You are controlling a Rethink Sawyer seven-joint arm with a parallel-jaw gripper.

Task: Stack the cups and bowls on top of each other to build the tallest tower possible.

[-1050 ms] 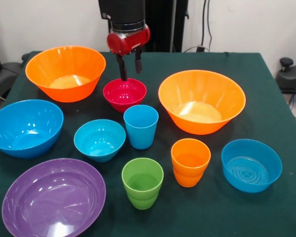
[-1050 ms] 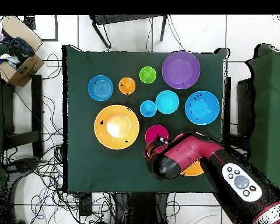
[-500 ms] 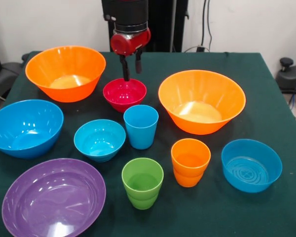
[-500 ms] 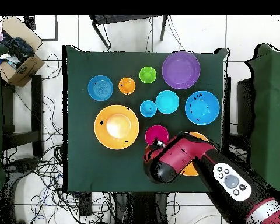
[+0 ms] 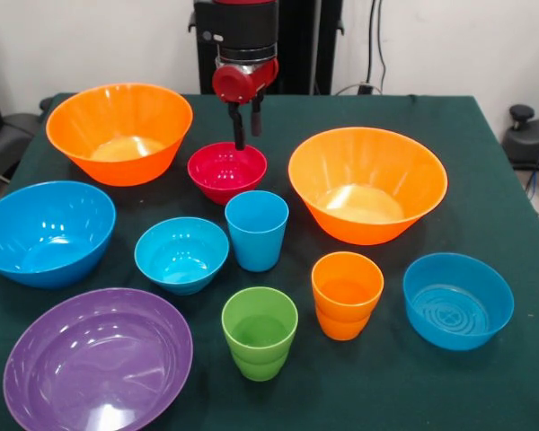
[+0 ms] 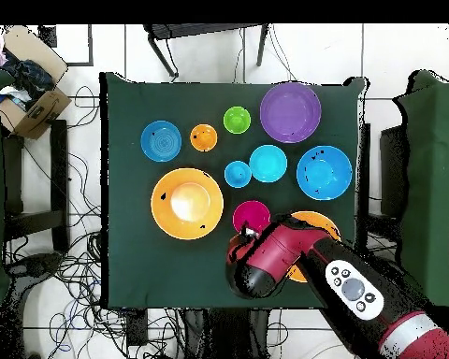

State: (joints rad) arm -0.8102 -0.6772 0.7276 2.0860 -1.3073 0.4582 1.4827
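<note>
My gripper (image 5: 245, 135) hangs open and empty just above the far rim of the small red bowl (image 5: 226, 171). All cups and bowls stand apart on the green cloth; no tower is in view. Two large orange bowls (image 5: 119, 133) (image 5: 368, 184) flank the red one. In front of it stand the blue cup (image 5: 256, 229), a small blue bowl (image 5: 181, 254) and the large blue bowl (image 5: 45, 232). Nearest the camera are the purple bowl (image 5: 97, 359), green cup (image 5: 260, 332), orange cup (image 5: 346, 294) and another blue bowl (image 5: 457, 300). Overhead, the arm (image 6: 294, 257) covers part of one orange bowl (image 6: 320, 221).
The table's green cloth (image 5: 485, 180) ends close behind the far bowls. Overhead, chairs and cables surround the table, and a cardboard box (image 6: 27, 89) sits off its upper left corner.
In the front view the gripper has drifted right, from the red bowl's middle to a little right of it, and its fingers look closer together. Nothing on the table has moved.
</note>
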